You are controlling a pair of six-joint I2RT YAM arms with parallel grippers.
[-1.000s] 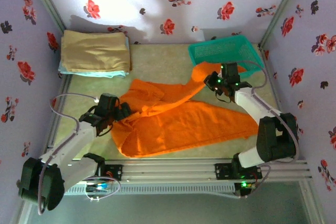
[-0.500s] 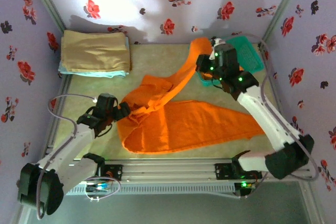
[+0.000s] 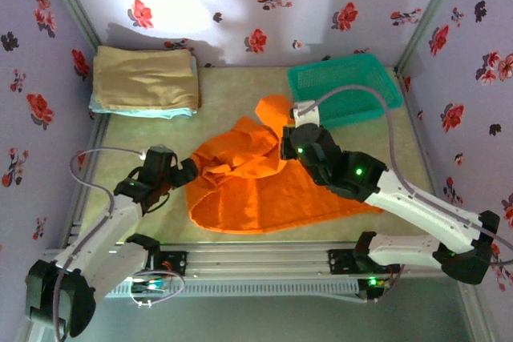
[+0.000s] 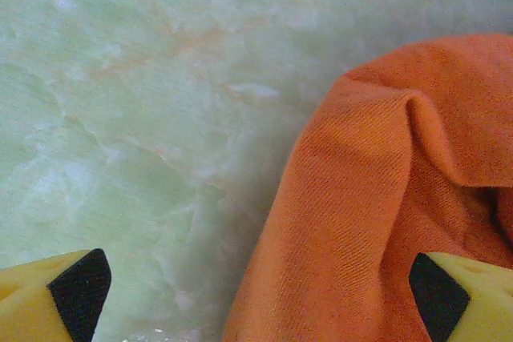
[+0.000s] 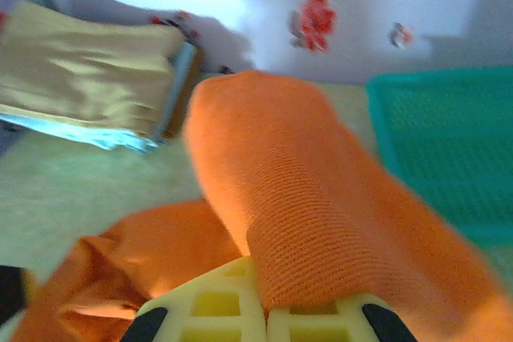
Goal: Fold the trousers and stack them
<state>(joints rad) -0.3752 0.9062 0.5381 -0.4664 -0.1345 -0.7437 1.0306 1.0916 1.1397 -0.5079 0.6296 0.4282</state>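
Lying where: your orange trousers (image 3: 264,194) are spread out in the middle of the table (image 3: 240,90). They are bunched up on their left side.
Raised leg: one leg stands up off the table in a hump, near the front of the basket (image 3: 345,86).
On your right: the right claw (image 3: 290,138) is pinched tight on that raised leg. From its own camera you see the orange cloth coming up from between the yellow fingers (image 5: 208,310).
On your left: the left claw (image 3: 187,172) is spread wide and holds nothing. It sits low at the left edge of the trousers. From its own camera you see one fingertip over bare table and the other over orange cloth.
Back right: the basket is green and sits against the wall (image 3: 240,6).
Back left: a tan cloth (image 3: 146,76) lies folded on top of a light blue cloth (image 3: 100,107). You can see this pile is well apart from the trousers.
Wall: it is pale purple with red flowers.
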